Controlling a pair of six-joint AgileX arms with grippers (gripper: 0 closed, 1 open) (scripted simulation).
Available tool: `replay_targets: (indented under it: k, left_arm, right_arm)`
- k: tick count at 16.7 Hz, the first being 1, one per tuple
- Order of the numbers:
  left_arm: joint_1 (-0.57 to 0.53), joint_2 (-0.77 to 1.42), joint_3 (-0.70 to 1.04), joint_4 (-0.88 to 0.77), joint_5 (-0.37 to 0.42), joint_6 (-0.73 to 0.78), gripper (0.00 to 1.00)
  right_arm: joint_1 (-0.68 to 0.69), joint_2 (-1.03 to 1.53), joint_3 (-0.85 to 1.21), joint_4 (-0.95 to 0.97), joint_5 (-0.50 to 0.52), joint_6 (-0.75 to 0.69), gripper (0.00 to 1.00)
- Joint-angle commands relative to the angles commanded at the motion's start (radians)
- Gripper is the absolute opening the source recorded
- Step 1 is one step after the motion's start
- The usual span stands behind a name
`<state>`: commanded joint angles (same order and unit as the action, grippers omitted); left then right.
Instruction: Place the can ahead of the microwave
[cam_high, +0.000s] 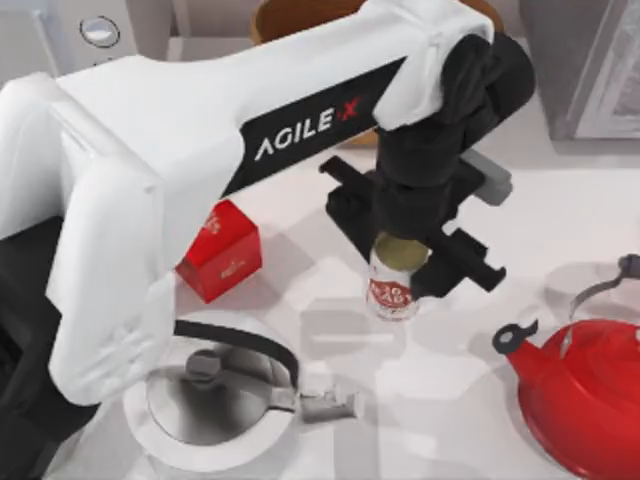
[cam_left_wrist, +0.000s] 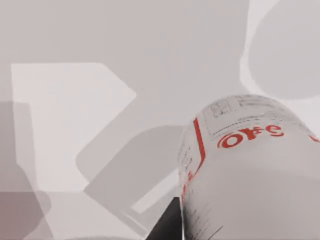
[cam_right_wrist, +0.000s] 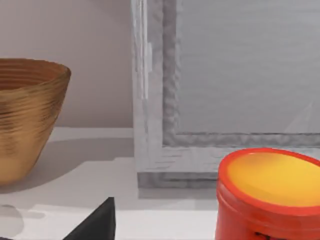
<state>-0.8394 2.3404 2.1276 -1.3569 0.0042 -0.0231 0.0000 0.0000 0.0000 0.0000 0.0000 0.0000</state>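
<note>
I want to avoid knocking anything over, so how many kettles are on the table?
2. A white-and-silver kettle sits at the top view's lower left, near the red box; a red kettle sits at the lower right. The left arm may hide others.

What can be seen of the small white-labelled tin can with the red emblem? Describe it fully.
The small white-labelled tin can with the red emblem stands upright near the table's middle, its dull gold-green top facing up. Red lettering, a red stripe and fine print mark the label. The left gripper brackets its upper part, black fingers on either side; whether it is lifted off the table cannot be told.
</note>
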Motion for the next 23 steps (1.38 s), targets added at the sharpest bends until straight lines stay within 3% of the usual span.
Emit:
replay_targets:
  k: [4,7,14,20,23]
  left_arm:
    - [0.002,0.003,-0.003,0.003,-0.001,0.002,0.0]
    - [0.062,-0.024,-0.003,0.032,-0.007,0.009,0.0]
    - [0.389,-0.152,-0.048,0.125,-0.019,0.029,0.0]
    - [0.71,-0.198,-0.221,0.117,-0.014,0.039,0.0]
    - [0.808,-0.202,-0.285,0.097,-0.004,0.035,0.0]
  right_arm:
    - [0.0,0.0,0.0,0.0,0.0,0.0,1.0]
    - [0.0,0.0,0.0,0.0,0.0,0.0,1.0]
    - [0.0,0.0,0.0,0.0,0.0,0.0,1.0]
    - [0.0,0.0,0.0,0.0,0.0,0.0,1.0]
    - [0.0,0.0,0.0,0.0,0.0,0.0,1.0]
